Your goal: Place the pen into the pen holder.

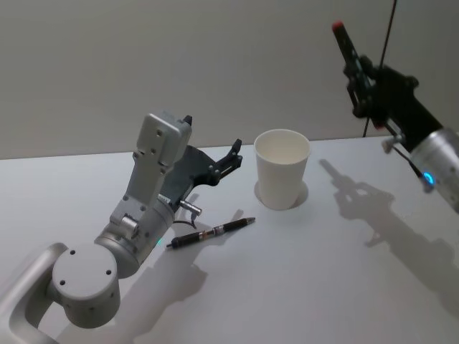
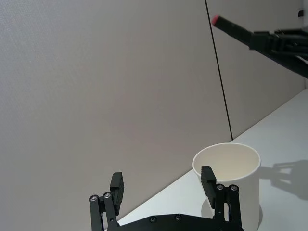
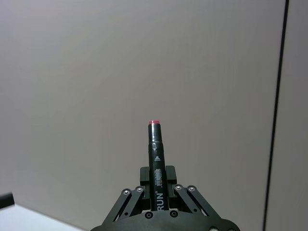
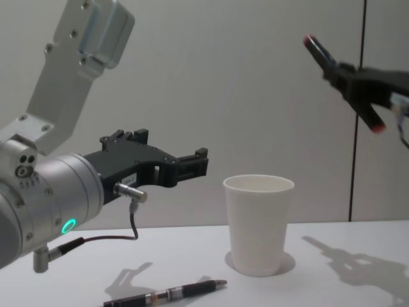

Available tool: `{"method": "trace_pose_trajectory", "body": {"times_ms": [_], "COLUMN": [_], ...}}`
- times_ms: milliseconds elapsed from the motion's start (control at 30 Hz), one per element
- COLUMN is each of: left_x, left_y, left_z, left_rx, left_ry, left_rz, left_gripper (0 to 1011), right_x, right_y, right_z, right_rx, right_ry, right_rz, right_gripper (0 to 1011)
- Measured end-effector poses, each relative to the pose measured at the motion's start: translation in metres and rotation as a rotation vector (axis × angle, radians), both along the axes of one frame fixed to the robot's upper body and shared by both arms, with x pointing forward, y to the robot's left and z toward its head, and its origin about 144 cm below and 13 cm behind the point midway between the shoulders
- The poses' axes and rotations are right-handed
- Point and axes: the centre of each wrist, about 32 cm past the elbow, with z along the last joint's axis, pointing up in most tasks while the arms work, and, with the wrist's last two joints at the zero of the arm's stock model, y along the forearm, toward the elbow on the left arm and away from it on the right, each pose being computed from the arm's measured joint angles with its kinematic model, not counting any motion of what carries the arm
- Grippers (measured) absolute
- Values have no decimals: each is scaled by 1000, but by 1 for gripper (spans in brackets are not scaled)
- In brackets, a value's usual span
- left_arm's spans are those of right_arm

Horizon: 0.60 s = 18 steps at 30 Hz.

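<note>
Left end effector [image 2: 162, 183] hangs spread and empty beside the single pen holder [image 1: 281, 172]. Right end effector [image 3: 157, 174], raised well above the tabletop [image 1: 323, 272], pinches one red-tipped marker [image 3: 154, 139]. One more pen [image 1: 211, 233], two in all, lies flat near the holder's base

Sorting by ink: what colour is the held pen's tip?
Red, on the black pen in the right gripper; best in right wrist view.
</note>
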Motion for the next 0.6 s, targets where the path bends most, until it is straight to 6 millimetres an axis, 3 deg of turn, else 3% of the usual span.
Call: {"method": "trace_pose_trajectory", "body": {"times_ms": [400, 600], "left_x": [0, 0], "left_y": [0, 0], "left_z": [0, 0], "left_rx": [0, 0], "left_ry": [0, 0], "left_rz": [0, 0], "left_gripper": [1001, 1001], "right_x": [43, 54], "right_y": [38, 51], "right_z": [10, 9], "right_rx": [77, 87], "right_ry": [-174, -205], "right_rz": [92, 120], "right_gripper": [177, 177]}}
